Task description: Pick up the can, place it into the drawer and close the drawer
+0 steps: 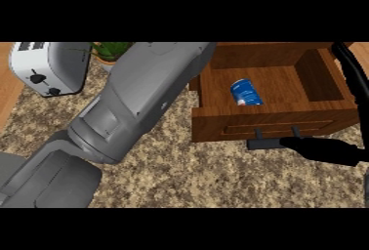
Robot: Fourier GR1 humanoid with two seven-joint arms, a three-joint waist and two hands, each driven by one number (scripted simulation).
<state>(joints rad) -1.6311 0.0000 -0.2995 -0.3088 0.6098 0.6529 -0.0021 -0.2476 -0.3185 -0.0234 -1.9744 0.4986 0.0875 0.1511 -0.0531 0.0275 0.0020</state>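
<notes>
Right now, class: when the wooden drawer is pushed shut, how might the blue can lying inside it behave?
The blue cylindrical can lies on its side in the open wooden drawer, so it will probably roll. It touches no wall, so it may knock one. It looks rigid, unlikely to deform.

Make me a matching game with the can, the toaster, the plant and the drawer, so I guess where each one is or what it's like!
Things:
1. can
2. toaster
3. plant
4. drawer

Clues:
A. far left on the counter
B. pulled open, made of brown wood
C. lying inside the drawer
D. green leaves peeking out behind the grey arm

Pairs: 1-C, 2-A, 3-D, 4-B
</notes>
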